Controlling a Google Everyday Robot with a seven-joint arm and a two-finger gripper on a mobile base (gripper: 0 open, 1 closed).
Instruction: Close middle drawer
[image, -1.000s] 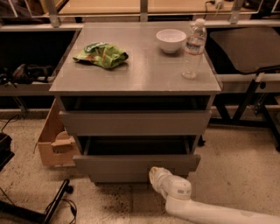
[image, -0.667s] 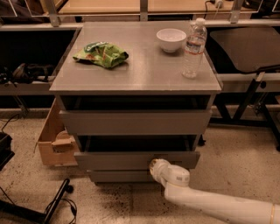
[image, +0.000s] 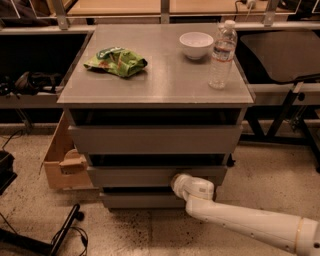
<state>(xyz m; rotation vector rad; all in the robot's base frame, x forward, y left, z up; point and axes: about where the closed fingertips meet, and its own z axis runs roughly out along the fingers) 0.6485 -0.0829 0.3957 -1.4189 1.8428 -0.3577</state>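
Observation:
The middle drawer (image: 145, 176) is the grey flat front of medium height, between the taller top drawer front (image: 155, 139) and the thin bottom front (image: 140, 200) of the grey cabinet. It stands out a little from the cabinet, with a dark gap above it. My gripper (image: 183, 184), at the end of the white arm (image: 240, 222) coming from the lower right, is pressed against the right part of the middle drawer's front at its lower edge.
On the cabinet top (image: 165, 85) lie a green chip bag (image: 116, 61), a white bowl (image: 196, 44) and a water bottle (image: 221, 49). A cardboard box (image: 62, 162) stands by the cabinet's left side. Cables (image: 65, 230) lie on the floor at left. A black chair (image: 280, 50) is at right.
My gripper has moved forward onto the middle drawer's front. The drawer has slid back into the cabinet and sticks out less than before.

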